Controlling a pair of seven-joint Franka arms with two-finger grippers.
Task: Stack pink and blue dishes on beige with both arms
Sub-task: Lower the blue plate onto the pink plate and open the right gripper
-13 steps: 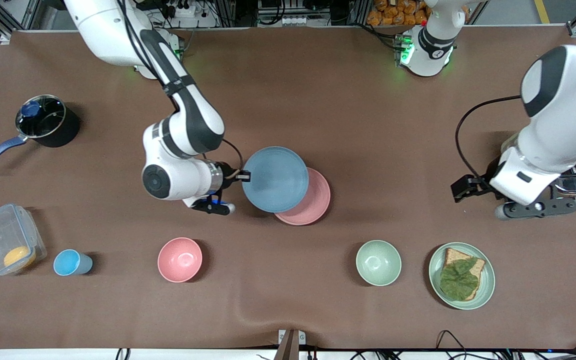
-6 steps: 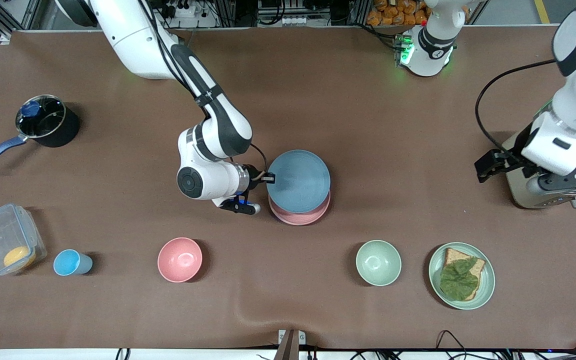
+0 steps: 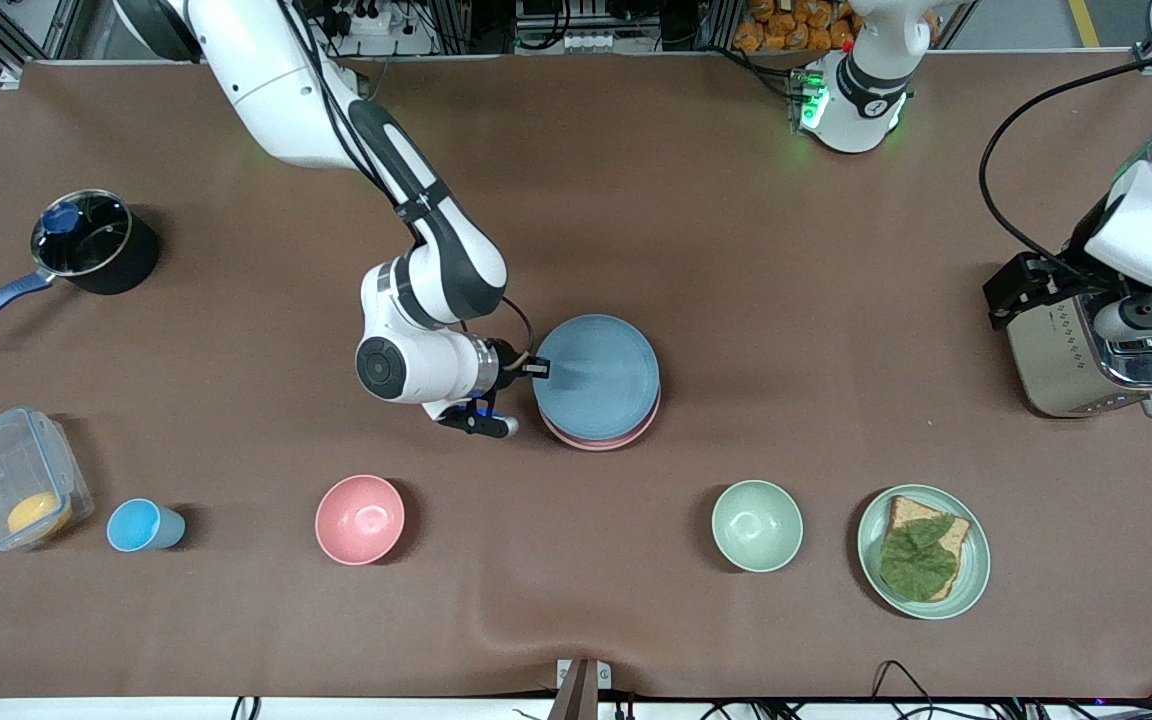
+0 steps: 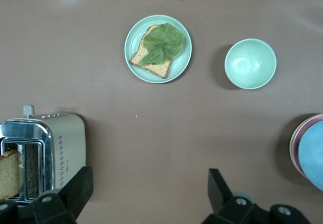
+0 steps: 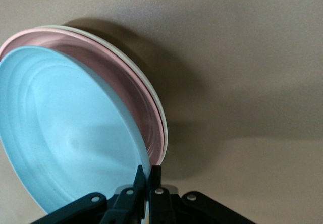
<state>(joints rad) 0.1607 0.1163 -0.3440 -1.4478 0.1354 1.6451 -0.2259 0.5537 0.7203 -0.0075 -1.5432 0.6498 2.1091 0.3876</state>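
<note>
My right gripper (image 3: 539,369) (image 5: 149,171) is shut on the rim of the light blue plate (image 3: 598,372) (image 5: 65,133). It holds the plate slightly tilted over the pale pink plate (image 3: 604,440) (image 5: 126,77), covering nearly all of it. The pink plate lies on the beige plate (image 5: 116,48). Only a thin cream rim of the beige plate shows, in the right wrist view. My left gripper (image 3: 1151,318) (image 4: 149,183) waits open and empty in the air over the toaster (image 3: 1086,355) (image 4: 45,153).
Nearer the front camera stand a pink bowl (image 3: 360,519), a blue cup (image 3: 141,526), a green bowl (image 3: 757,525) (image 4: 250,63) and a green plate with bread and a leaf (image 3: 924,551) (image 4: 158,48). A clear lidded box (image 3: 11,480) and a black pot (image 3: 94,240) sit at the right arm's end.
My right arm carried the blue plate toward the left arm's end until it sits squarely over the pink plate, and lower. My left arm drew back and up over the toaster.
</note>
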